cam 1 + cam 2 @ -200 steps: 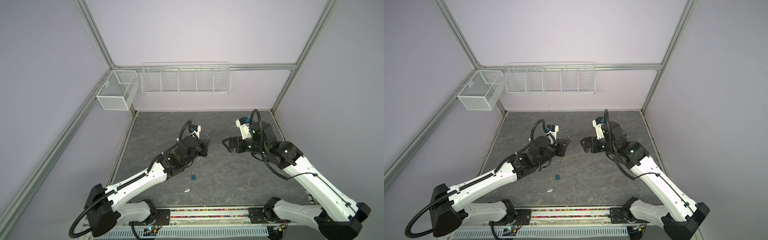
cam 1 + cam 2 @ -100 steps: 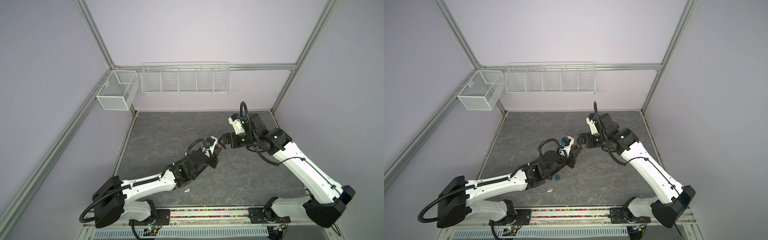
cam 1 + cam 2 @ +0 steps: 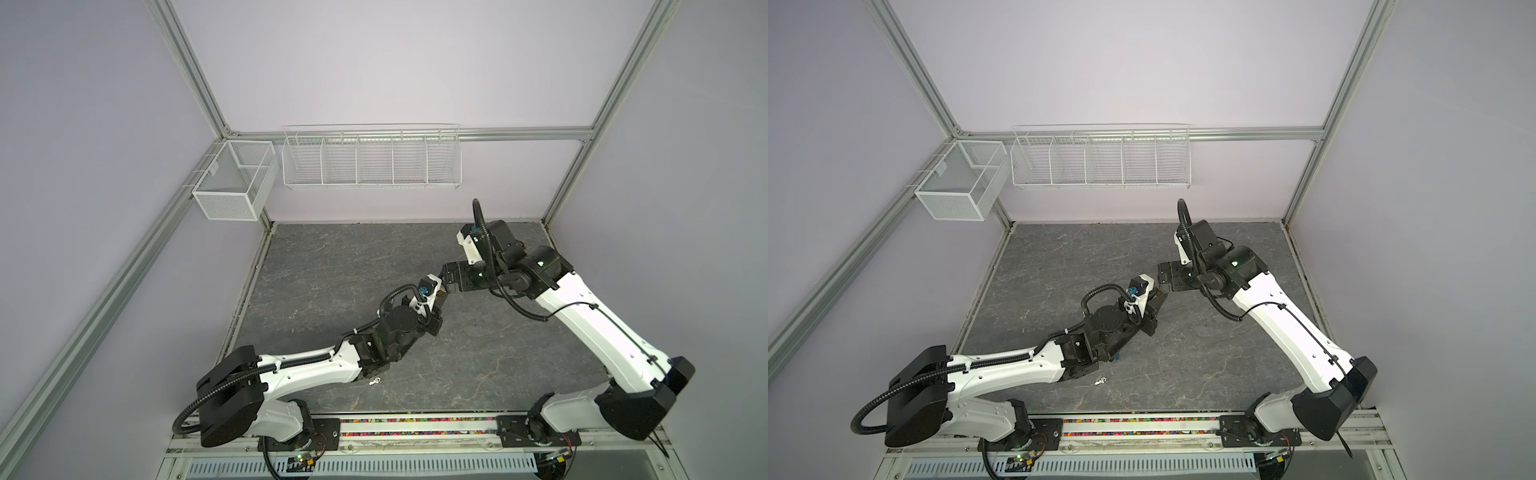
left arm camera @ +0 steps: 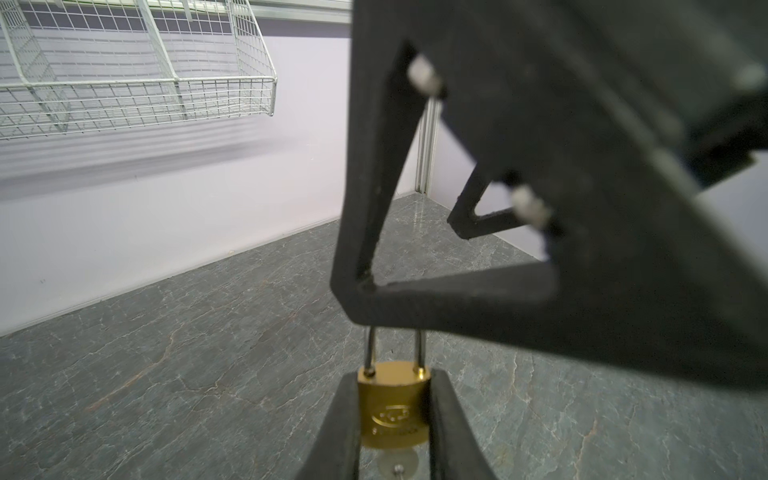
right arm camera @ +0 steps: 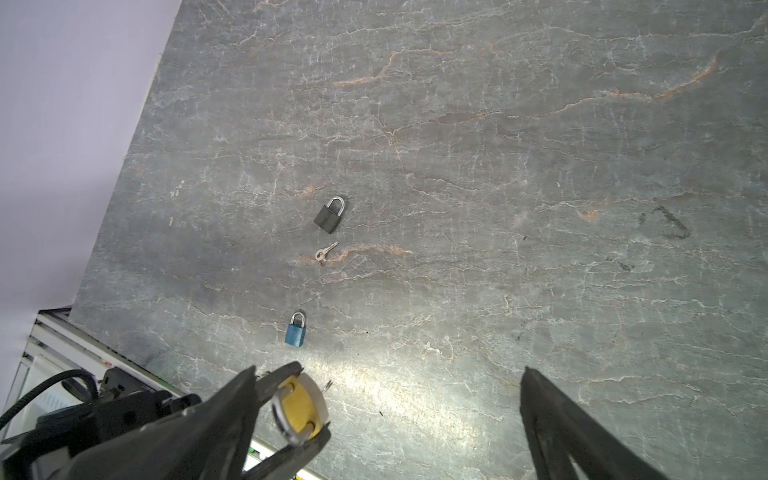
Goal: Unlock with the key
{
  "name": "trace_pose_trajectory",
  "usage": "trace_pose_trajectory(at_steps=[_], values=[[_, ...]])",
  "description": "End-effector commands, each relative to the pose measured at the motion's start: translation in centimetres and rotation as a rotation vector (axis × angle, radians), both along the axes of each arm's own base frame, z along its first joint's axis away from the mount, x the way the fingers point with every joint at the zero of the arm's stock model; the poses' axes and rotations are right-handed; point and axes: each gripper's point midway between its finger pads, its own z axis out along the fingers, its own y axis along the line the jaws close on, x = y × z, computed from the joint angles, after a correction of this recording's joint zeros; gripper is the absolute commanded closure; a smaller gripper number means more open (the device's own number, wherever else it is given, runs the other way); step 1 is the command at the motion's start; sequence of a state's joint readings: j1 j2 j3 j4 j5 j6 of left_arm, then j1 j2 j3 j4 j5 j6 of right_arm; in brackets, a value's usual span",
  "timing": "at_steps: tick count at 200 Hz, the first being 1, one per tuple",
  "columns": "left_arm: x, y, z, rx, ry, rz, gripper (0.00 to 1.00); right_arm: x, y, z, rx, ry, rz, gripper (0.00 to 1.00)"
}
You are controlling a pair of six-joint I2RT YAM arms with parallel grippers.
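My left gripper [image 4: 394, 386] is shut on the body of a brass padlock [image 4: 392, 409], held above the table with its steel shackle seated in both holes. Just under the lock's body, between the fingers, a silver key head [image 4: 395, 461] shows. In both top views the left gripper [image 3: 439, 294] [image 3: 1155, 298] meets my right gripper [image 3: 448, 281] [image 3: 1160, 279] mid-table. The right gripper [image 5: 388, 370] is wide open; one of its fingers [image 5: 232, 411] lies right beside the brass padlock [image 5: 299, 409], and in the left wrist view it hides the top of the shackle.
On the grey stone table [image 5: 498, 166] lie a blue padlock [image 5: 296, 330] [image 3: 1117, 356], a loose silver key [image 5: 324, 252] [image 3: 376, 380] and a black padlock [image 5: 330, 214]. A wire shelf [image 3: 370, 160] hangs on the back wall and a mesh basket [image 3: 235, 187] on the left wall.
The left arm has moved a little to the right, carrying the brass padlock toward the right gripper. The right gripper has closed in on the lock and opened a little wider.
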State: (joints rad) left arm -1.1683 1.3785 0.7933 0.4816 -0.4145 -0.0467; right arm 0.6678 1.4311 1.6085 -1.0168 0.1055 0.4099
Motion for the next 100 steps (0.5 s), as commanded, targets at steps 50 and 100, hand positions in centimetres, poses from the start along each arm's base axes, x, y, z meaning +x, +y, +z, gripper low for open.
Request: trace_pose_trajectory(at_steps=[50, 100], values=[[0.1, 0.2, 0.8, -0.012, -0.029, 0.027, 1.00, 0.7, -1.0, -0.5, -0.152, -0.015, -0.007, 0.00], [-0.1, 0.2, 0.7, -0.009, -0.034, 0.017, 1.00, 0.9, -1.8, -0.3, -0.214, -0.020, -0.010, 0.01]])
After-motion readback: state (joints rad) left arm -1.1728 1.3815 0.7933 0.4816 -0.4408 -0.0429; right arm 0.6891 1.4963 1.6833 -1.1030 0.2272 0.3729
